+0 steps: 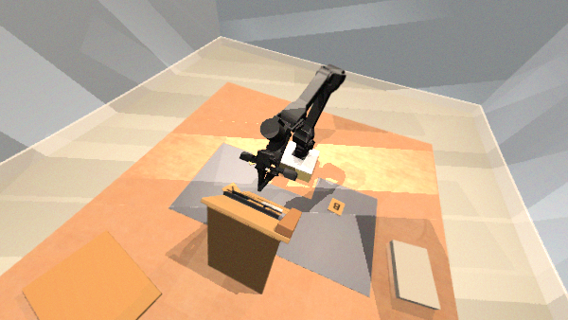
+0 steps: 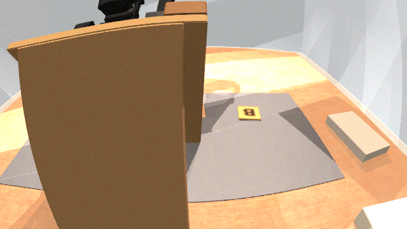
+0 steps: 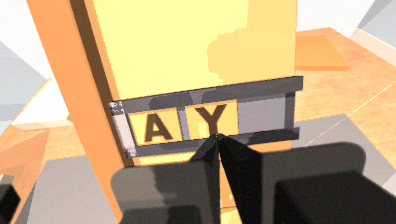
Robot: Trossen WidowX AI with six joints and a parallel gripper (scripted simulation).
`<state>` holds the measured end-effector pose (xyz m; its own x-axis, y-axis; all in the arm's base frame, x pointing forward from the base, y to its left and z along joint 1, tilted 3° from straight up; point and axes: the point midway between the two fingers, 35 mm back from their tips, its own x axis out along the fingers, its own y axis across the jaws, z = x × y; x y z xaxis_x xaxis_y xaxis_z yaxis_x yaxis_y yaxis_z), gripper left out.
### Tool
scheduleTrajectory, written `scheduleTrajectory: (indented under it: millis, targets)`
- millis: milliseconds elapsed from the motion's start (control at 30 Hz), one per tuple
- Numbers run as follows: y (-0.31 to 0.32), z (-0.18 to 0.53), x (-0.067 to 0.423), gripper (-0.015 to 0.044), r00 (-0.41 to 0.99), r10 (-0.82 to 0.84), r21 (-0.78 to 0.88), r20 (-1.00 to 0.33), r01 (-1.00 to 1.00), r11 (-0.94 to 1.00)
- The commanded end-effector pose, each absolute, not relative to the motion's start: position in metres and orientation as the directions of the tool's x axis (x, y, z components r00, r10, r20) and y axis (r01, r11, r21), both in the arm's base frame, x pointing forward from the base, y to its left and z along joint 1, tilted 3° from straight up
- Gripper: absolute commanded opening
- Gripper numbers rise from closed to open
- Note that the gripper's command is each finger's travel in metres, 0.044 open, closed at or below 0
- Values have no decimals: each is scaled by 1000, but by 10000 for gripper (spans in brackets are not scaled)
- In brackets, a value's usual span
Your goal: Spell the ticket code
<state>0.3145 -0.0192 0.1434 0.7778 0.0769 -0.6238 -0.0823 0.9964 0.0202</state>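
The board (image 1: 241, 251) (image 2: 102, 118) (image 3: 175, 45) stands upright and carries the dark letter rail (image 3: 274, 87). In the wrist view tile A (image 3: 156, 128) sits near the rail's left end. Tile Y (image 3: 212, 116) sits to its right, with a narrow gap between them and bare rail to the right of Y. Tile B (image 1: 336, 206) (image 2: 249, 112) lies flat on the grey mat. My gripper (image 1: 259, 189) (image 3: 216, 139) is shut and empty, its tips together at the lower edge of tile Y in the wrist view; contact cannot be told. The ticket's print is hidden.
An orange-brown block (image 1: 288, 222) (image 2: 186, 8) stands at one end of the board. The grey mat (image 1: 327, 246) (image 2: 264, 162) lies around the board. A pale slab (image 1: 416, 275) (image 2: 359, 132) lies beyond the mat; an orange panel (image 1: 90, 279) lies on the other side.
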Motion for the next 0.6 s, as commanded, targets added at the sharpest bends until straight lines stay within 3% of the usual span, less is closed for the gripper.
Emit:
scheduleTrajectory:
  millis: [0, 333, 467, 567]
  targets:
    - [-24, 145, 323, 0, 723, 65, 15, -687, -75, 997]
    - [-43, 149, 343, 0, 396, 36, 10, -918, -68, 998]
    - [-50, 151, 345, 0, 249, 31, 13, -968, -76, 997]
    - [-51, 151, 345, 0, 223, 31, 14, -974, -78, 997]
